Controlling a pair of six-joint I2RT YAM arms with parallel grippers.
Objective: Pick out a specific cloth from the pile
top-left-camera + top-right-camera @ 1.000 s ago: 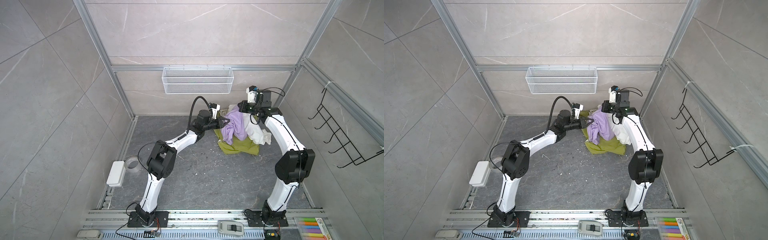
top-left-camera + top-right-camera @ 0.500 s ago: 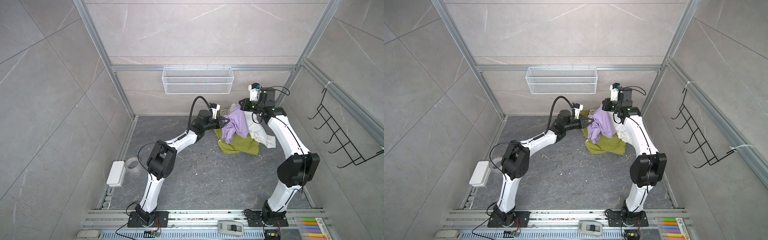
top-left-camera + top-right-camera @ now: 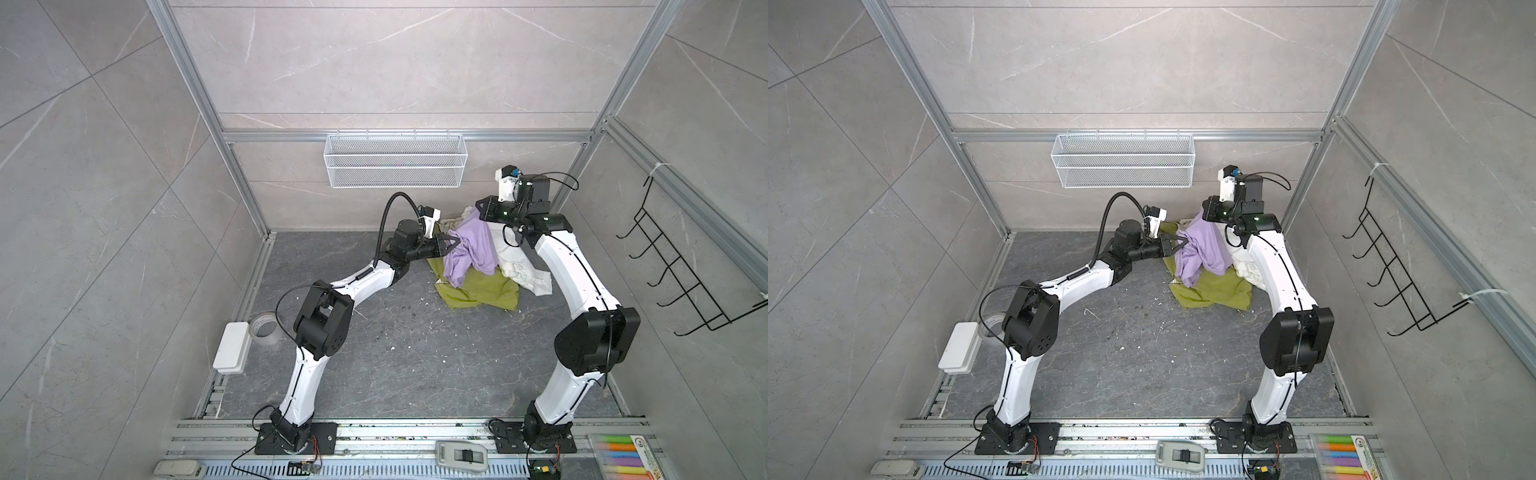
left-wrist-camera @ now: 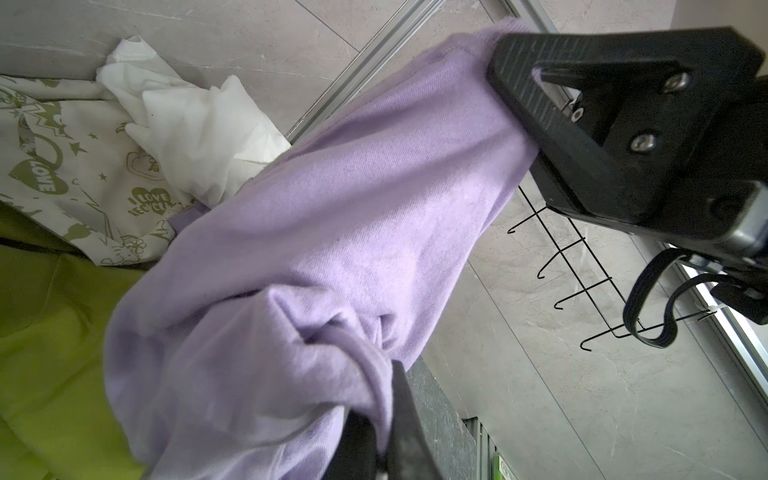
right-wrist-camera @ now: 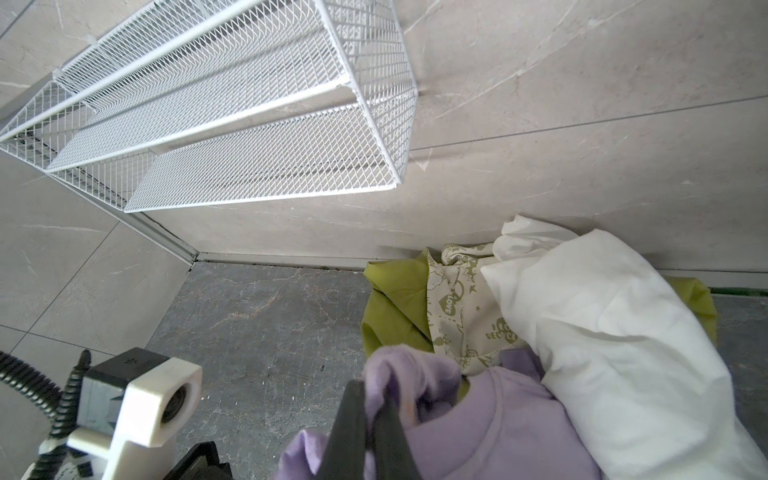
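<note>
On my far left a roll of tape [image 3: 266, 328] and a white box [image 3: 230, 347] sit at the floor's edge. Moving in, my left gripper [image 3: 451, 242] is pinched tight on a bunched fold of the cloth [image 3: 471, 249], the lavender one. The left wrist view shows fabric squeezed between its fingers [image 4: 405, 424]. The cloth hangs between my two grippers, raised over the pile [image 3: 505, 266] by the back wall. Its lower end drapes onto the olive-green cloth [image 3: 478, 293]. Above it on the wall hangs the wire basket [image 3: 395, 160]. The right gripper [image 3: 482, 210] sits higher, clamped closed on the cloth's upper edge. Its wrist view shows lavender caught between the jaws, with a printed cream cloth [image 5: 461, 316] and a white cloth [image 5: 602, 332] just beyond. A black hook rack [image 3: 685, 270] hangs on the right wall.
</note>
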